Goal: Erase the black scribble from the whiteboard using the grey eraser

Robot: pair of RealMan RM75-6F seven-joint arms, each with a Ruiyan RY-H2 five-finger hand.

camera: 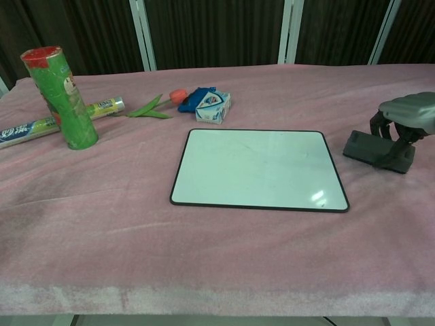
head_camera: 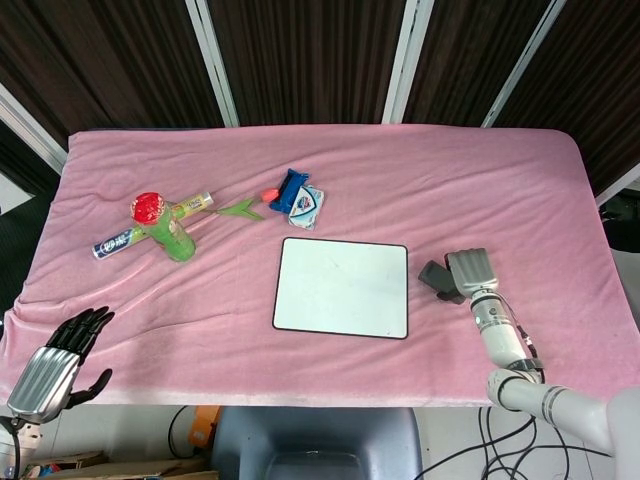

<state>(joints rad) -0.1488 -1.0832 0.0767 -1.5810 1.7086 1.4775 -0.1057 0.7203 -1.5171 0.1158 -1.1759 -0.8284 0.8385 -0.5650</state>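
The whiteboard lies flat in the middle of the pink cloth, its white face showing only faint marks. To its right, the grey eraser sits low against the cloth, and my right hand holds it from above with its fingers curled round the far end. My left hand hangs off the table's front left corner with its fingers spread, holding nothing; the chest view does not show it.
At the back left are a green can with a red lid and a long roll lying on its side. A red tulip, a blue pack and a small carton lie just beyond the board.
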